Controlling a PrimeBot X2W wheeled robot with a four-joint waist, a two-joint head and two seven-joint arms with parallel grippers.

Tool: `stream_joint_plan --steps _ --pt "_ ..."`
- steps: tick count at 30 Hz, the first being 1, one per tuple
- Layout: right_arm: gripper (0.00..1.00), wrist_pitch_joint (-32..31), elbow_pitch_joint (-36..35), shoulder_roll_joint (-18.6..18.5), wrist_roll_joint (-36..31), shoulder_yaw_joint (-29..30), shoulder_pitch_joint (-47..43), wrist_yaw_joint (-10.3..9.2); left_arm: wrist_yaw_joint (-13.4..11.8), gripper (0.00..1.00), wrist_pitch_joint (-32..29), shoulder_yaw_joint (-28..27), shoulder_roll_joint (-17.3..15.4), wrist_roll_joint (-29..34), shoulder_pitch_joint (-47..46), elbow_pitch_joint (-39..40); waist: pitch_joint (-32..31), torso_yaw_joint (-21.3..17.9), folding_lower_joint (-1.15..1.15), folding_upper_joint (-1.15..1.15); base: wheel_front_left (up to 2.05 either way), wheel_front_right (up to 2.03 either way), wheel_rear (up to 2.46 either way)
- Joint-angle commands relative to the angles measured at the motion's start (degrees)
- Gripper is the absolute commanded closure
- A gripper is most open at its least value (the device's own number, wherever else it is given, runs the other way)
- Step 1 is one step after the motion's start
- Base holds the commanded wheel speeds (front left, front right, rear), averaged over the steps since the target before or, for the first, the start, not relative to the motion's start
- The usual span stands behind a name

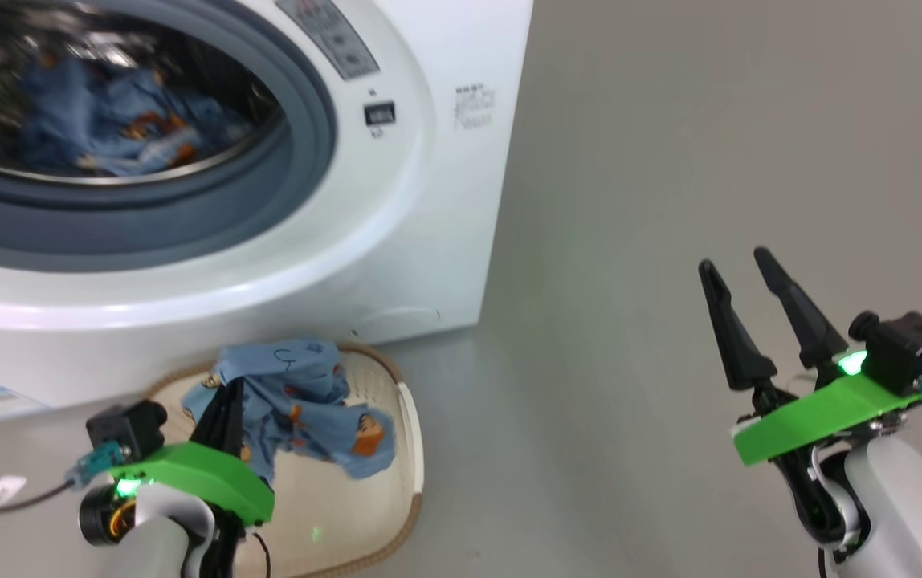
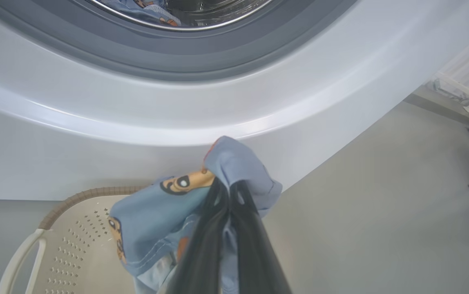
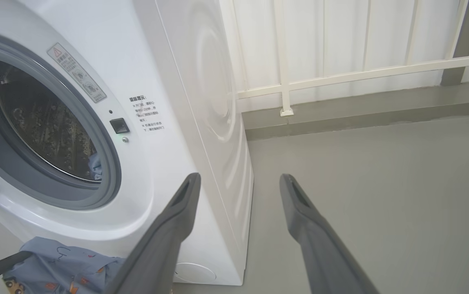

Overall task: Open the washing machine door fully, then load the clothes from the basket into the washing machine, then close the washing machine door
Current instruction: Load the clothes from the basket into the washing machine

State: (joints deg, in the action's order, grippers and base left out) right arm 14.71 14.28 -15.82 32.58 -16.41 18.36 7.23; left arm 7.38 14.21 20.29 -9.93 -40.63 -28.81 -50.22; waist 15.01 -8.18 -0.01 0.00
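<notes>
Head view showed my left gripper (image 1: 224,409) clamped on one blue garment (image 1: 308,393) over the basket (image 1: 411,433); the other garment (image 1: 116,120) lay inside the washing machine (image 1: 437,201) drum. My right gripper (image 1: 738,261) hung spread apart, holding nothing.

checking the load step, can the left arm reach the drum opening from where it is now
Probably yes. The left hand, shut on a garment over the basket, sits just below the open mouth of the washing machine, and nothing stands between them. It must lift past the white lip.
</notes>
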Motion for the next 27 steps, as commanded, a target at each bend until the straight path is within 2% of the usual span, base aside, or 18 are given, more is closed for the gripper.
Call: stream_joint_plan --steps 1,7,19,27 --pt "0.0 0.29 -0.83 -0.66 0.76 -0.7 -1.43 0.25 0.1 1.0 0.78 -2.1 -1.9 0.3 1.22 2.82 -5.18 2.4 0.01 0.0 0.0 0.0 0.0" --pt "0.0 0.29 -0.46 -0.58 0.73 -0.31 -3.26 0.25 -0.16 1.0 0.78 -4.73 -1.83 2.47 5.4 12.47 -8.24 2.9 0.01 0.0 0.0 0.0 0.0" --pt "0.0 0.29 -0.09 -0.54 0.56 0.16 -5.63 0.25 -3.67 1.0 0.78 -7.49 -1.57 8.65 11.97 30.54 -12.23 3.04 0.01 0.0 0.0 0.0 0.0" --pt "0.0 0.29 -0.25 -0.85 0.46 0.13 -6.01 0.25 -6.21 1.0 0.47 -7.22 -2.34 10.34 14.22 36.08 -12.98 3.29 0.01 0.0 0.0 0.0 0.0"
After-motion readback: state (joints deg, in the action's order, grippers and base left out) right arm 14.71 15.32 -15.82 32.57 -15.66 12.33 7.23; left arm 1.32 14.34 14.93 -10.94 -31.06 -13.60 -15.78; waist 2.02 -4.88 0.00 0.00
